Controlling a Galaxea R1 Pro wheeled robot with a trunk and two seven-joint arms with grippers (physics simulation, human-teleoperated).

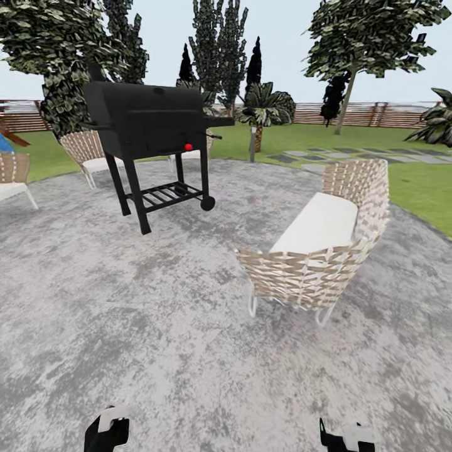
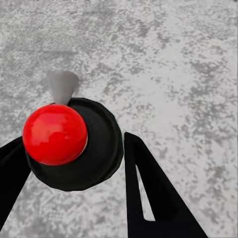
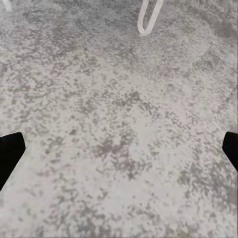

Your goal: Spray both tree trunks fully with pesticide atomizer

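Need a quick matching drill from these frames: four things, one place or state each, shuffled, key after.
Things:
1. barbecue grill
2. wicker sofa
3. left gripper
4. right gripper

Places or states:
A. fingers wide apart over bare paving
B. around a black atomizer with a red ball top
C. on the paving, at the head view's right
D. on the paving, at the head view's upper left

Pairs: 1-D, 2-C, 3-B, 4-A

left claw [image 1: 107,433] cut by frame edge; right claw [image 1: 346,437] likewise
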